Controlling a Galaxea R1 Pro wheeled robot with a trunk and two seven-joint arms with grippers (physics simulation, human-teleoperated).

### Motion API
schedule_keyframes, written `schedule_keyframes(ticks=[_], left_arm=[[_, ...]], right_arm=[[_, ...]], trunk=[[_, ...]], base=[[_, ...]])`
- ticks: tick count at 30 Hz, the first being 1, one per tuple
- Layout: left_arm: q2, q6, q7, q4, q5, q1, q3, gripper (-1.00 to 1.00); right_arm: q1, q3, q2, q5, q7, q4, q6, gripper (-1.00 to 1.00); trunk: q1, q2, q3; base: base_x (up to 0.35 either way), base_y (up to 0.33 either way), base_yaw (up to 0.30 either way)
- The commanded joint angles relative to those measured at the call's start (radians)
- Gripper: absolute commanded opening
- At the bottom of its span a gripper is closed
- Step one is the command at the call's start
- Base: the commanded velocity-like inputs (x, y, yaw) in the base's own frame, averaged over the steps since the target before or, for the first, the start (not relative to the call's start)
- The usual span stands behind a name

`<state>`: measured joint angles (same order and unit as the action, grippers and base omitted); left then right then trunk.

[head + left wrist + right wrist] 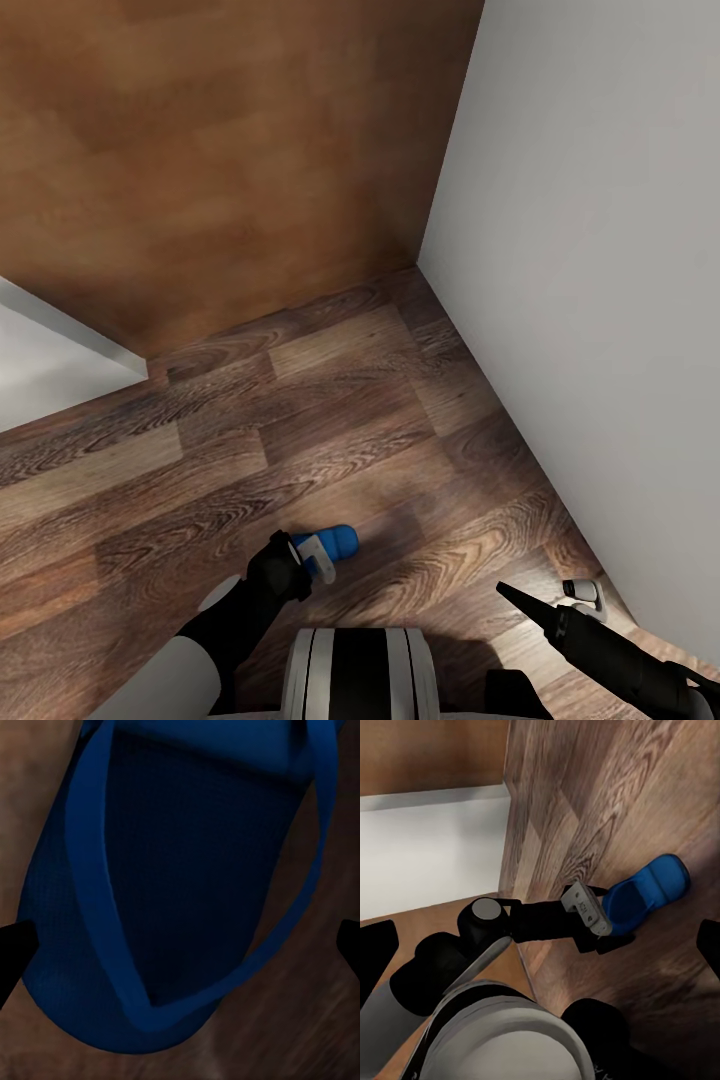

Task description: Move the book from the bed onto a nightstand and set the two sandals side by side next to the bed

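Observation:
One bright-blue sandal [338,541] lies on the wood-plank floor just ahead of my base. My left gripper [303,566] is right at its near end, open. In the left wrist view the sandal [187,870] is very close, its thong strap facing the camera, and the left gripper [180,949] has a dark fingertip on either side of it. From the right wrist view I see the sandal [649,892] flat on the floor with the left gripper [598,924] at its end. My right gripper [520,598] hangs open to the right, holding nothing. The book and the nightstand are out of view.
A light-grey section of wall shows at the left, with a tall brown wood panel [220,150] behind it. A white wall [600,250] runs down the right side. Bare floor [330,420] lies between the walls.

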<state>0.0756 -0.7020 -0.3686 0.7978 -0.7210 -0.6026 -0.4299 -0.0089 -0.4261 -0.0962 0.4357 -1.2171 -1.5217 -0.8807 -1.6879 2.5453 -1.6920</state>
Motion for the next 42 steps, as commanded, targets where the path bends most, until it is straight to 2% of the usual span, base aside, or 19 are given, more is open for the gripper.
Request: schedule_keyframes(ticks=[1, 3, 4, 20, 25, 31, 42], left_arm=[[0.0, -0.002, -0.009, 0.001, -0.011, 0.0, -0.001, 1.0], [0.0, -0.002, -0.009, 0.001, -0.01, 0.0, 0.0, 1.0], [0.0, -0.002, -0.009, 0.001, -0.01, 0.0, 0.0, -1.0], [0.001, -0.002, -0.007, 0.001, -0.009, 0.0, -0.001, -1.0], [0.001, -0.003, -0.007, -0.01, -0.01, 0.0, -0.001, -1.0], [0.001, -0.003, -0.007, -0.015, -0.01, 0.0, -0.001, -1.0], [0.001, -0.004, -0.007, -0.015, -0.011, 0.0, 0.0, -1.0]], right_arm=[[0.0, 0.0, 0.0, 0.003, -0.001, 0.0, -0.006, 1.0], [0.0, 0.0, 0.0, 0.003, -0.001, 0.0, -0.006, 1.0], [0.0, 0.0, 0.0, 0.003, -0.001, 0.0, -0.006, 1.0], [0.0, 0.0, 0.0, 0.003, -0.001, 0.0, -0.006, 1.0], [0.0, 0.0, 0.0, 0.003, -0.001, 0.0, -0.006, 1.0], [0.0, 0.0, 0.0, 0.003, -0.001, 0.0, -0.006, 1.0], [0.0, 0.0, 0.0, 0.003, -0.001, 0.0, -0.006, 1.0]], trunk=[[0.0, 0.0, -0.001], [0.0, 0.0, -0.001], [0.0, 0.0, -0.001], [0.0, 0.0, -0.001], [0.002, -0.001, 0.019], [0.002, -0.001, 0.019], [0.007, -0.004, 0.061]], base=[[0.0, 0.0, 0.0], [0.0, 0.0, 0.0], [0.0, 0.0, 0.0], [0.0, 0.0, 0.0], [0.0, 0.0, 0.0], [0.0, 0.0, 0.0], [0.0, 0.0, 0.0]])
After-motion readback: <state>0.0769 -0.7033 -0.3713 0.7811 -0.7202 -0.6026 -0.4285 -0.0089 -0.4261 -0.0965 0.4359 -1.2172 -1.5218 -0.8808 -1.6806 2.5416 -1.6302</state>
